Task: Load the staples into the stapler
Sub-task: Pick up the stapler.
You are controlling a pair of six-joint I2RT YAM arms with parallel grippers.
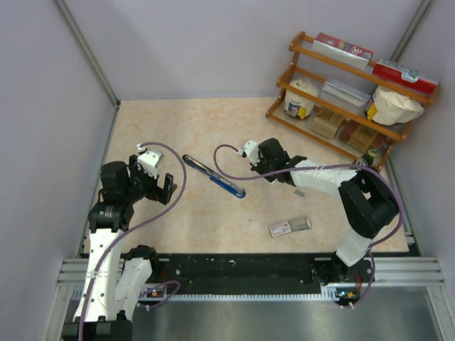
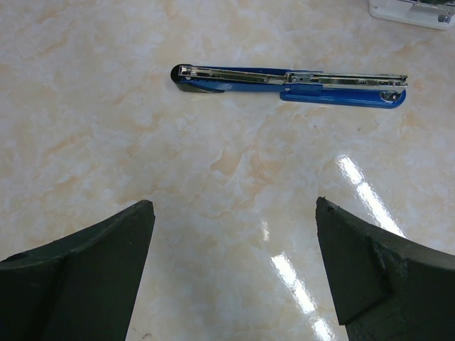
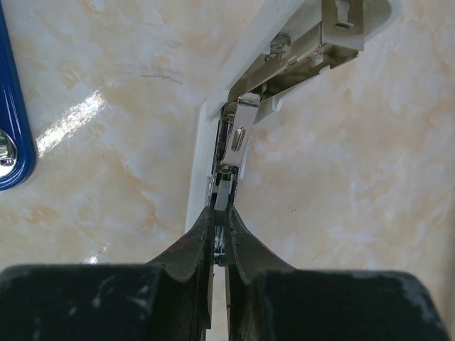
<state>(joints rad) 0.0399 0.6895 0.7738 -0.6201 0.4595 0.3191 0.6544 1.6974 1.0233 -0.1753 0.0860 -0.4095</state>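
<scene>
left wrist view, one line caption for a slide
Open left gripper faces the blue stapler, unfolded flat on the marbled tabletop.

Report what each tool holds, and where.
Left tool: open, empty. Right tool: shut on a thin metal piece at the white stapler's near end; staples or stapler part, unclear.

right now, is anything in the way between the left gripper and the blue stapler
Nothing visible: only bare tabletop lies between the open left gripper and the blue stapler, lying folded open. The white stapler is beyond it, with the right gripper shut on a thin metal piece in its open channel.
</scene>
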